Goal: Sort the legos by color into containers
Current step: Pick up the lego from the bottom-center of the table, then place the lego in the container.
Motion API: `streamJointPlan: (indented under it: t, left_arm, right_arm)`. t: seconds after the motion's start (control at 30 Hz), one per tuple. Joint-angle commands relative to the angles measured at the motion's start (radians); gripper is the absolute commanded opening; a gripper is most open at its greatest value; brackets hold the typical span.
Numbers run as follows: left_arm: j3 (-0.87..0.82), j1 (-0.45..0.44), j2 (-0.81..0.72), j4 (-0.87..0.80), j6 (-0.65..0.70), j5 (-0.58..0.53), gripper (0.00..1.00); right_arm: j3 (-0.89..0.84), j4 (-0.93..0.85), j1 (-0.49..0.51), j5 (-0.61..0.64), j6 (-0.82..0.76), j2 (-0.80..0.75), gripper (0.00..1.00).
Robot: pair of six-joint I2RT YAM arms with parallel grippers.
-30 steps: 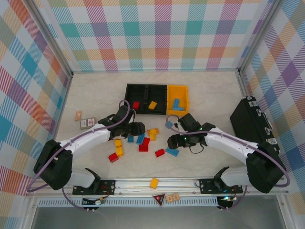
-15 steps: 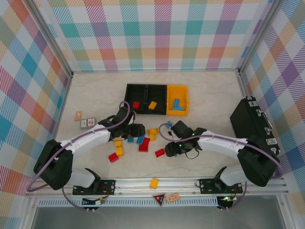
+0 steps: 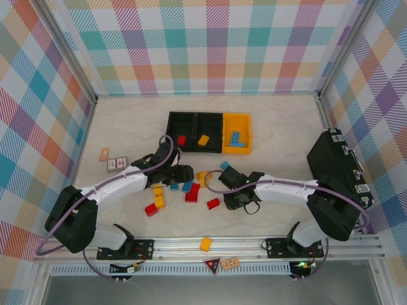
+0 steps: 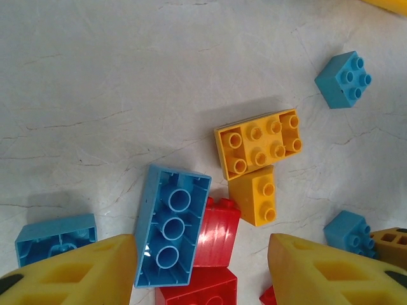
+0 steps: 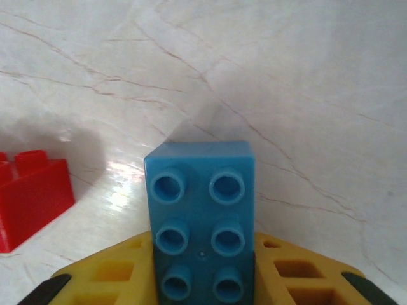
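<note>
Pale marbled tabletop (image 3: 127, 127) fills the floor of a plaid-walled booth. At far left lie two cards (image 3: 112, 159), too small to read. From above, the left gripper (image 3: 181, 173) covers part of the loose legos (image 3: 191, 189). Its wrist camera tells more: the yellow fingers (image 4: 70, 270), cut off by the frame's lower edge, stand apart and clamp nothing. An upturned blue brick (image 4: 170, 229) lies just beside the left one, partly overlapping a red brick (image 4: 216, 232). Behind the pile sit the containers (image 3: 187, 124), a few bricks inside. Overhead, the right gripper (image 3: 230, 200) hides its load. The right wrist view shows its jaws clenched on a six-stud blue brick (image 5: 202, 216); whether that brick rests on the table cannot be told. At far right stands a black case (image 3: 334, 162), partly hidden by the right arm.
</note>
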Motion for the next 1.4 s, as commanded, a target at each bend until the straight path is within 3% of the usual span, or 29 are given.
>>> streamJointPlan:
  t: [0.0, 0.3, 0.63, 0.9, 1.2, 1.37]
  left_arm:
    - [-0.014, -0.011, -0.011, 0.015, -0.013, 0.005, 0.57]
    - [-0.015, -0.011, -0.005, 0.034, -0.02, 0.011, 0.57]
    - [-0.03, -0.011, -0.039, 0.042, -0.035, 0.001, 0.57]
    - [-0.045, -0.013, -0.069, 0.026, -0.04, -0.016, 0.57]
    - [-0.044, -0.012, -0.072, 0.018, -0.04, -0.021, 0.57]
    - [-0.043, -0.012, -0.07, 0.017, -0.04, -0.021, 0.57]
  right_arm:
    - [0.068, -0.078, -0.012, 0.072, 0.015, -0.053, 0.21]
    - [0.29, -0.125, -0.208, 0.021, -0.048, -0.017, 0.25]
    - [0.668, -0.121, -0.411, -0.066, -0.079, 0.293, 0.24]
    - [0.867, -0.121, -0.474, -0.108, -0.045, 0.519, 0.23]
    - [0.98, -0.129, -0.512, -0.15, -0.014, 0.641, 0.25]
    - [1.006, -0.131, -0.518, -0.167, 0.003, 0.664, 0.33]
